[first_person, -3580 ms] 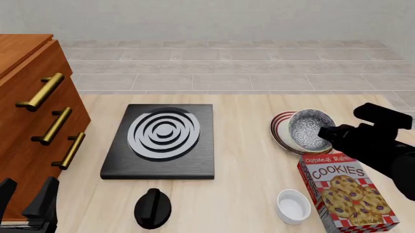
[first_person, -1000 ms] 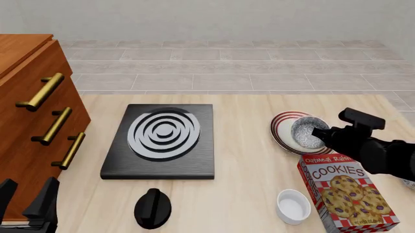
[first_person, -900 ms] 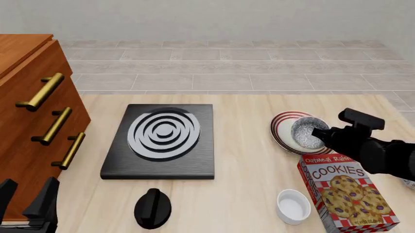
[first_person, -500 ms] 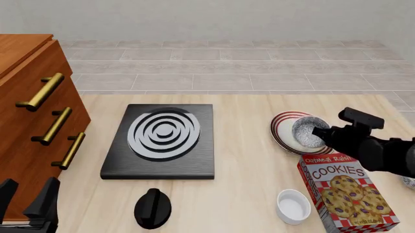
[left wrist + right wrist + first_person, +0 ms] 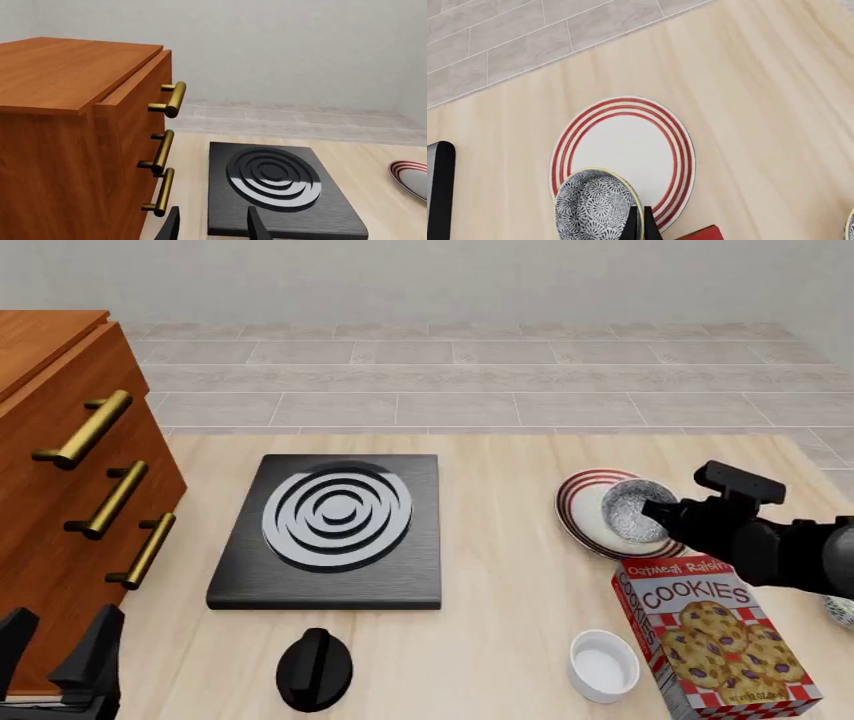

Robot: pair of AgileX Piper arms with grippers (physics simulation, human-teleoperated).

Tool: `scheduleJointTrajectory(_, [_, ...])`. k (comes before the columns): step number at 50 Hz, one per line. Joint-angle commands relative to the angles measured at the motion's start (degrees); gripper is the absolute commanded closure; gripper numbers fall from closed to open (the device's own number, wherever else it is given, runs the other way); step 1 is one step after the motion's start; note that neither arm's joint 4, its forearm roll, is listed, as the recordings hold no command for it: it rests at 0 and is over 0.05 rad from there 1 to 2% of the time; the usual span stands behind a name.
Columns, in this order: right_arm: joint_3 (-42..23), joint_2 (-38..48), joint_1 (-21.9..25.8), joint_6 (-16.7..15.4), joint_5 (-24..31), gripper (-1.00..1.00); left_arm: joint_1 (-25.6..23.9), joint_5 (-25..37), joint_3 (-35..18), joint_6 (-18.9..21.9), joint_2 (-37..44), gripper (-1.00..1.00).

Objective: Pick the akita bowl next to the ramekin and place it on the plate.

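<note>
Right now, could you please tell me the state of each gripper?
Left gripper: open, fingers apart, holding nothing.
Right gripper: closed on the rim of the akita bowl, over the plate.

wooden drawer cabinet [image 5: 80,130] beside black burner [image 5: 277,187]; left claw [image 5: 212,227] parted.
</note>
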Motion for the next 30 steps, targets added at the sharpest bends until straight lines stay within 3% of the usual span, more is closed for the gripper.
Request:
scheduleJointTrajectory(1, [-0.6, 1.8, -0.2, -0.1, -1.2, 1.00, 0.1, 0.1, 0.0, 0.0, 0.1, -1.00])
scheduleJointTrajectory(30, [-2.5, 4.9, -0.6, -0.3, -2.1, 1.00, 0.2, -0.6, 0.0, -0.4, 1.0, -1.00])
